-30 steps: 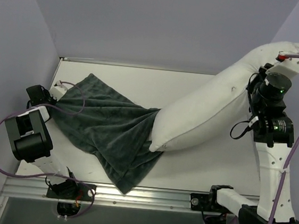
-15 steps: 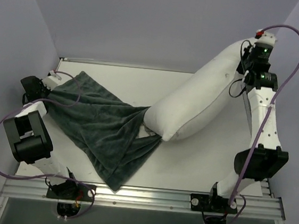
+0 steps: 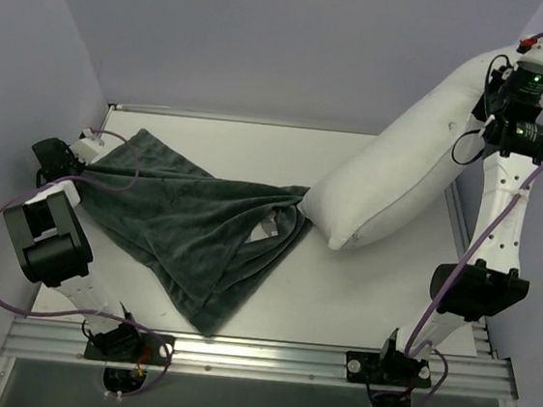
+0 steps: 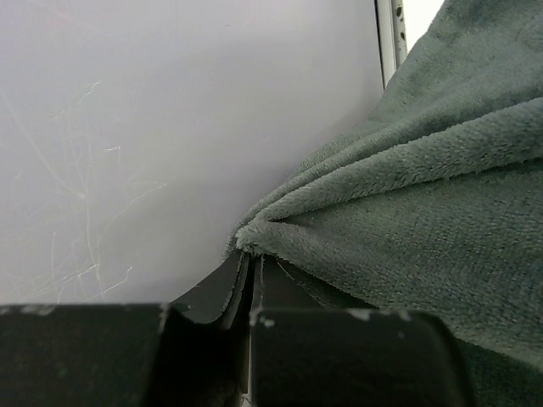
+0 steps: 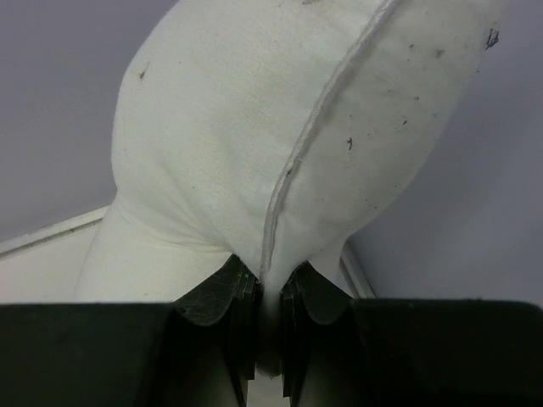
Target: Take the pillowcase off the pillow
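Note:
The pillow (image 3: 400, 178) is a plump white cushion held up at a slant, its low end over the table's middle. My right gripper (image 3: 497, 86) is shut on its upper corner, and the pinched seam shows in the right wrist view (image 5: 270, 254). The pillowcase (image 3: 191, 229) lies spread on the table, dark grey fuzzy face up, its open end just touching the pillow's low corner. My left gripper (image 3: 84, 157) is shut on the pillowcase's far left corner (image 4: 254, 242) by the left wall. The zebra face is hidden.
Purple walls close in on the left (image 3: 34, 62), back and right. The white table (image 3: 359, 291) has a metal rail (image 3: 255, 357) at its near edge. A small pale patch (image 3: 269, 229) shows in the pillowcase opening.
My right gripper has moved the pillow to the right. The pillow has slid out of the pillowcase, which now lies flatter. My left gripper has moved slightly left and up.

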